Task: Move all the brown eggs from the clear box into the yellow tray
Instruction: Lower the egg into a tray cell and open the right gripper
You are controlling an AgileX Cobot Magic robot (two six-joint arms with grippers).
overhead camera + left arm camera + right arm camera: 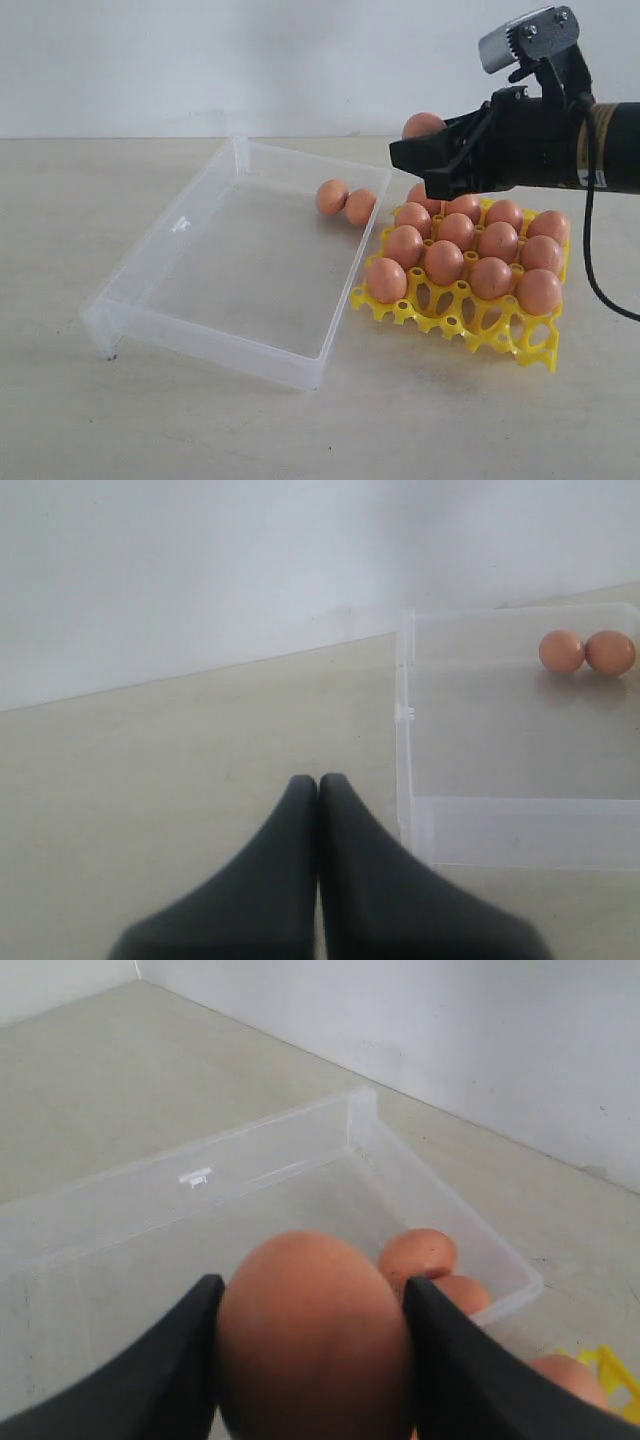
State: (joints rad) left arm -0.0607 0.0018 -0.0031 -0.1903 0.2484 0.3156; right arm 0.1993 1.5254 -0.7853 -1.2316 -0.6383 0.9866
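My right gripper [425, 150] hangs above the back left corner of the yellow tray [500, 335], shut on a brown egg [422, 124] that fills the gap between its black fingers [170, 1360]. This held egg [312, 1335] sits above the clear box [150, 1210] in the right wrist view. Two brown eggs [345, 201] lie side by side at the far right end of the clear box [200, 300]. Several eggs [470, 250] sit in the tray's cells. My left gripper [318, 785] is shut and empty, over the bare table beside the box [405, 740], well short of the two eggs [586, 652].
The beige table [120, 420] ends at a white wall [200, 60] behind. A black cable [592, 250] droops from the right arm beside the tray's right edge.
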